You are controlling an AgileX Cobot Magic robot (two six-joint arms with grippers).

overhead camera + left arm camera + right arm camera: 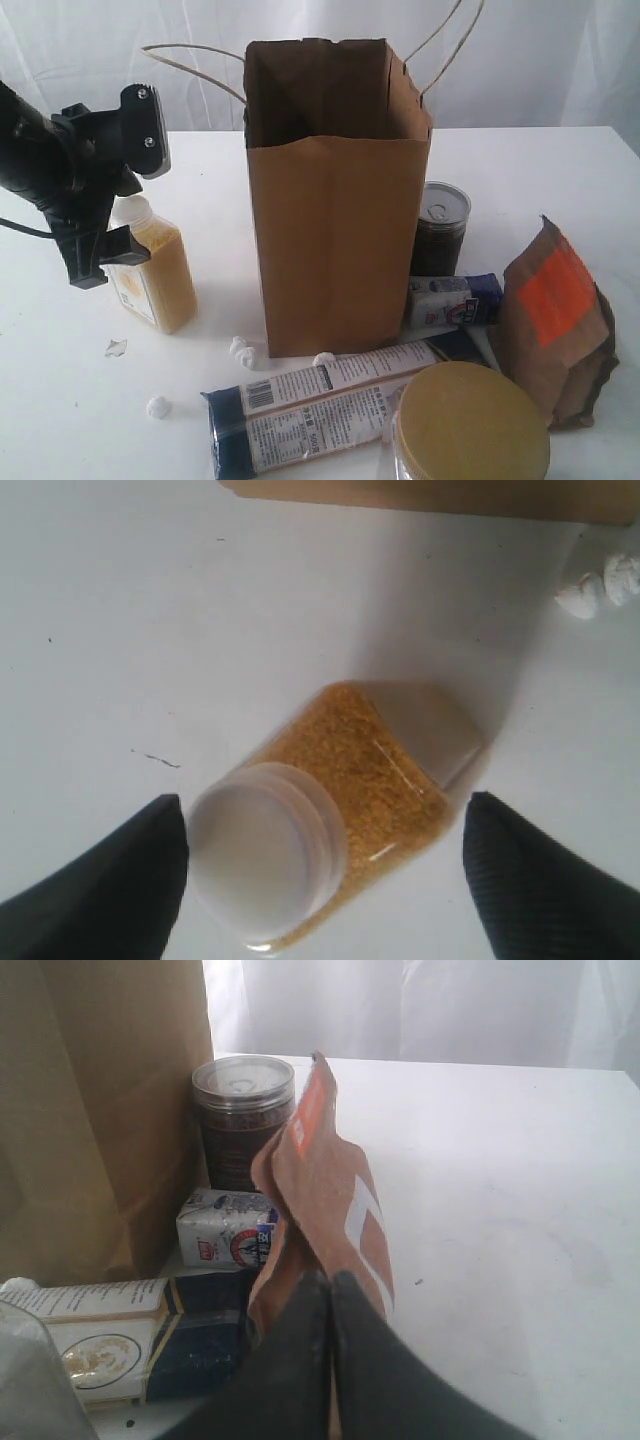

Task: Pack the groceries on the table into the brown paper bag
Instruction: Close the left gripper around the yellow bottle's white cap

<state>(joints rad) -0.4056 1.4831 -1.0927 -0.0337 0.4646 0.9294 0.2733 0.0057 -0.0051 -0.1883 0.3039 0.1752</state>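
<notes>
The brown paper bag [335, 240] stands upright and open-topped in the middle of the white table [60, 400]. To its left stands the yellow-grain bottle [160, 275] with a white cap [260, 865]. My left gripper [130, 195] hangs open over it, one finger on each side of the cap, not touching. Right of the bag are the dark can [440, 225], the blue-white packet [450, 300] and the brown pouch [555, 320]. The long navy-tan packet [320, 400] and the gold-lidded jar [470, 425] lie in front. My right gripper [330, 1278] is shut and empty, facing the pouch [320, 1170].
Small white lumps [240, 350] and a clear wrapper scrap [116, 347] lie on the table near the bag's front left corner. A white curtain hangs behind the table. The bag's string handles [440, 50] stick out at the left and right sides.
</notes>
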